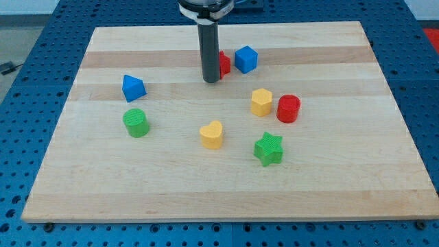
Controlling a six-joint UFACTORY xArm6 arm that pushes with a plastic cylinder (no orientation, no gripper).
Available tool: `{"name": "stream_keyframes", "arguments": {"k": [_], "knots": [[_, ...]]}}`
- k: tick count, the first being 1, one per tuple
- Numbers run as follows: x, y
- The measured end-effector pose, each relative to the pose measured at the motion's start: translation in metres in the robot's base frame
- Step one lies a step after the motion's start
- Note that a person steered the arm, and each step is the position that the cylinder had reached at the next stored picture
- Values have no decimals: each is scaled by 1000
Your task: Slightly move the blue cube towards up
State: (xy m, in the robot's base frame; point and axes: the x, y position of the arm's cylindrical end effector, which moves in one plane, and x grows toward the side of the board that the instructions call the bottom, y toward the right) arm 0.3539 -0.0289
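The blue cube [245,59] sits near the view's top, right of centre, on the wooden board [226,178]. My tip [211,80] is at the end of the dark rod, to the left of the blue cube and a little below it. A red block [223,64] lies between the rod and the blue cube, partly hidden by the rod; its shape cannot be made out. My tip is apart from the blue cube.
A blue triangular block [133,88] and a green cylinder [136,123] lie at the view's left. A yellow hexagonal block [261,101], a red cylinder [289,108], a yellow heart [212,134] and a green star [268,149] lie below the cube.
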Motion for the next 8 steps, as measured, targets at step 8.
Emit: {"name": "stream_keyframes", "arguments": {"k": [8], "knots": [[-16,62]]}}
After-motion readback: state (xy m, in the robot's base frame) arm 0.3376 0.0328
